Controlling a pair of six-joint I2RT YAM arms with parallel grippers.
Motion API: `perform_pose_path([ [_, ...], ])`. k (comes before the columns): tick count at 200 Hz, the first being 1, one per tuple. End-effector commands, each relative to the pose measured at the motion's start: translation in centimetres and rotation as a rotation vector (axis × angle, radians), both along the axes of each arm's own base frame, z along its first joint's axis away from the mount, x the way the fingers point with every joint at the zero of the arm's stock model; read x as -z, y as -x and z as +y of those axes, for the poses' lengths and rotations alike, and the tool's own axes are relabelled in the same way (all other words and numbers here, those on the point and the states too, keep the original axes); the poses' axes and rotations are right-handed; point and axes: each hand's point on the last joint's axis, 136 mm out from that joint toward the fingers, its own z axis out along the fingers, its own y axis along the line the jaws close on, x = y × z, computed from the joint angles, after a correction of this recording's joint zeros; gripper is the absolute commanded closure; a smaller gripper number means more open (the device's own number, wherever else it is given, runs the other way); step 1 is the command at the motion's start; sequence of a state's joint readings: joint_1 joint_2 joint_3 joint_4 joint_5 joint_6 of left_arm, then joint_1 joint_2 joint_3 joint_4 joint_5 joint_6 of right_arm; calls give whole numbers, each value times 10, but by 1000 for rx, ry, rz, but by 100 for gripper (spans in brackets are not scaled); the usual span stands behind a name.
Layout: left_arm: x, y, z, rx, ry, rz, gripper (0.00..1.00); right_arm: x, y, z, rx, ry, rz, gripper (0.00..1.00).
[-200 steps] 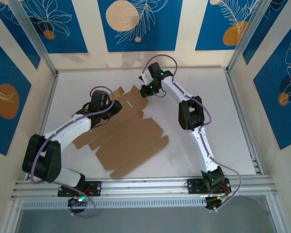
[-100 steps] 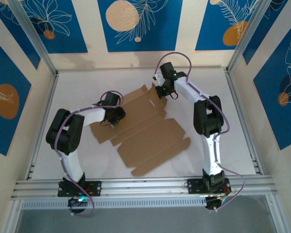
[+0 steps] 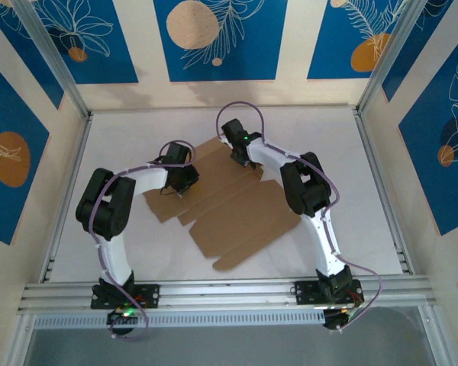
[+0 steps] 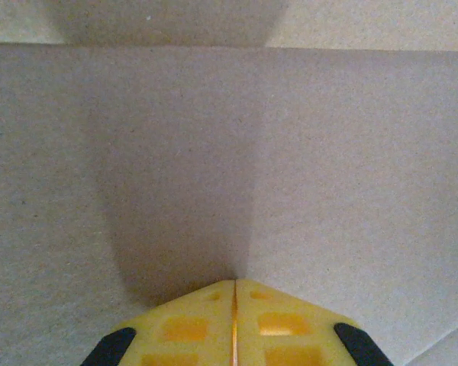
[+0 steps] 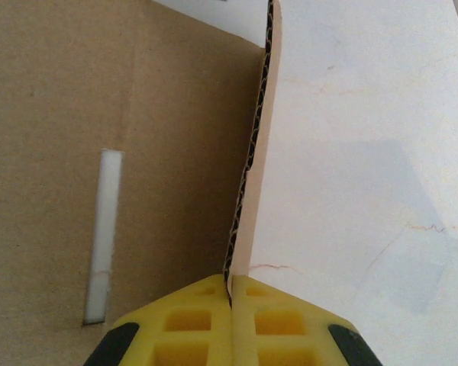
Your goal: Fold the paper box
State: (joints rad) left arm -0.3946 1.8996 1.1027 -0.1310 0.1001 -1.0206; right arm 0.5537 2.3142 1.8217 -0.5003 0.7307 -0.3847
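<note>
1. Firstly, the white table (image 3: 366, 175) takes most of the top view, with the bases of both arms at its near edge.
2. The paper box (image 3: 237, 210) is a flat brown cardboard sheet with flaps. It lies open on the middle of the table, between the two arms. It is turned diagonally, so one corner points to the near edge.
3. The left arm (image 3: 107, 206) bends in from the left and reaches the left part of the sheet. The right arm (image 3: 309, 191) bends in from the right and reaches the far edge of the sheet.
4. The left gripper (image 3: 179, 181) is over the left part of the cardboard. In the left wrist view its yellow pads (image 4: 187, 328) are pressed together, with only a thin line between them. Their tips are close above the plain brown surface (image 4: 305, 152), which carries their shadow.
5. The right gripper (image 3: 241, 156) is at the far edge of the sheet. In the right wrist view its yellow pads (image 5: 191, 324) are pinching a flap of the paper box (image 5: 252, 152). This flap stands upright and is seen from its edge, so the wavy inner layer is visible. The flat cardboard is on its left and the white table (image 5: 366, 152) is on its right.
6. A narrow slot (image 5: 103, 232) is cut in the flat cardboard just beside the raised flap, and the white table shows through it.
</note>
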Motion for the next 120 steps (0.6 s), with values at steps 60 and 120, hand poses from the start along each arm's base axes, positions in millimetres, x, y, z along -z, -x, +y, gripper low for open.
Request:
perform_pose_path([
  [60, 26, 15, 1, 9, -29, 79, 93, 87, 63, 33, -91, -92, 366, 100],
  [120, -10, 0, 3, 4, -8, 9, 80, -15, 4, -11, 231, -401, 161, 100],
])
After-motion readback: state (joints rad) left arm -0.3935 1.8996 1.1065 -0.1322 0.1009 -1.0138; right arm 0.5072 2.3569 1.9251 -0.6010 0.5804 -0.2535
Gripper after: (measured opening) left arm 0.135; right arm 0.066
